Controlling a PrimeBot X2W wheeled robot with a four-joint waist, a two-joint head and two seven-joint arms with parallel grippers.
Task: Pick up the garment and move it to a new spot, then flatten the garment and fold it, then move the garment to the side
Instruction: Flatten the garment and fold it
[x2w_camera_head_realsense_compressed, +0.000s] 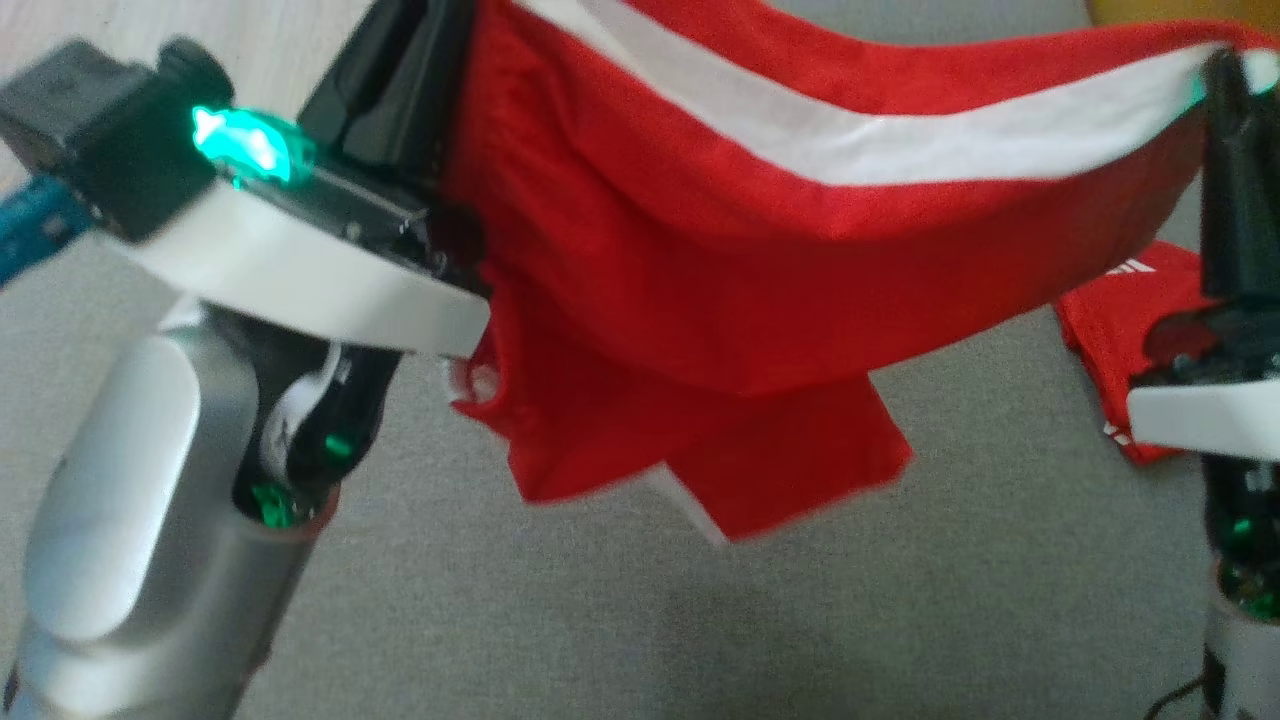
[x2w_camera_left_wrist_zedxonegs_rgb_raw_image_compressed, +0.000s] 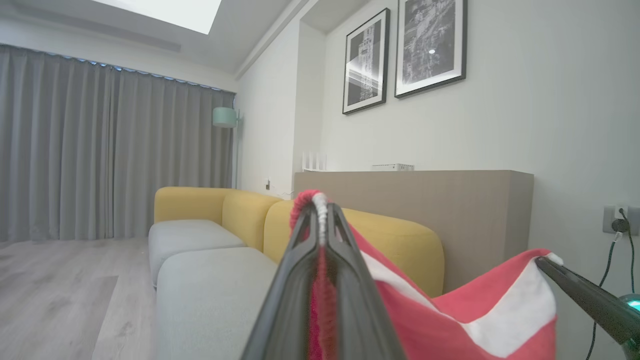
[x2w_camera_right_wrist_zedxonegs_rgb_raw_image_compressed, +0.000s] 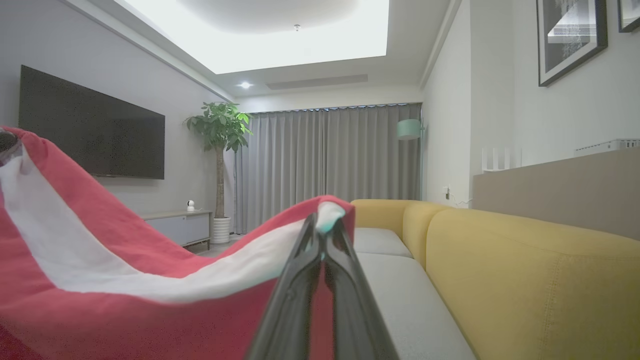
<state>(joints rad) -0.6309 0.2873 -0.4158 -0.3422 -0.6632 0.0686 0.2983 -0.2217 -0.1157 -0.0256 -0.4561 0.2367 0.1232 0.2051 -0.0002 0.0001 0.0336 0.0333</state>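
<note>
Garment hangs slack in the air above the sofa seat, strung between both pincers. Left gripper and right gripper are each clamped tight on only the white-striped edge. Risks: the thin bite slips if the arms spread, and the dangling lower folds likely bunch underneath on lowering.

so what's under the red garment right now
The grey cushion shows below the hanging garment. A red cloth piece lies on it at the right. The patch directly behind the garment is covered.
</note>
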